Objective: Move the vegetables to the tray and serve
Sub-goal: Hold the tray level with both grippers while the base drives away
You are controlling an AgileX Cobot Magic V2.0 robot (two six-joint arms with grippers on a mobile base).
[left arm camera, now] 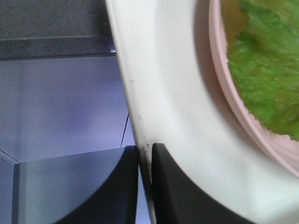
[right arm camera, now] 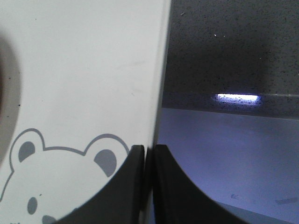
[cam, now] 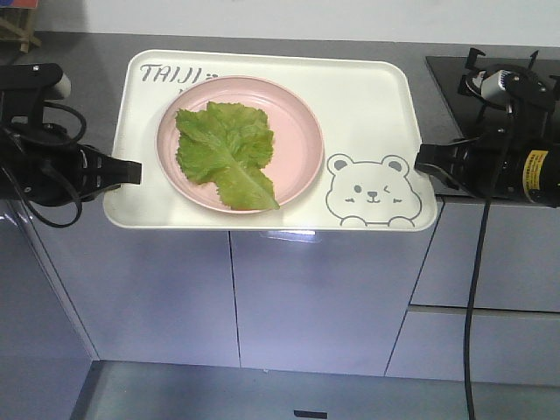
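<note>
Both side edges of the tray (cam: 367, 105) are clamped: your left end effector (cam: 129, 171) pinches the left edge and your right end effector (cam: 426, 163) the right edge, jaws narrowed onto the rim. The lettuce leaf (cam: 223, 153) lies on a pink plate (cam: 302, 131) between them, nearer your left end effector. The tray's front seems to overhang the desk (cam: 96, 61), though that is hard to judge.

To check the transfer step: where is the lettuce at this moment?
In the front view, the lettuce lies on the pink plate, which sits on the left half of the tray, up and left of the bear drawing.
</note>
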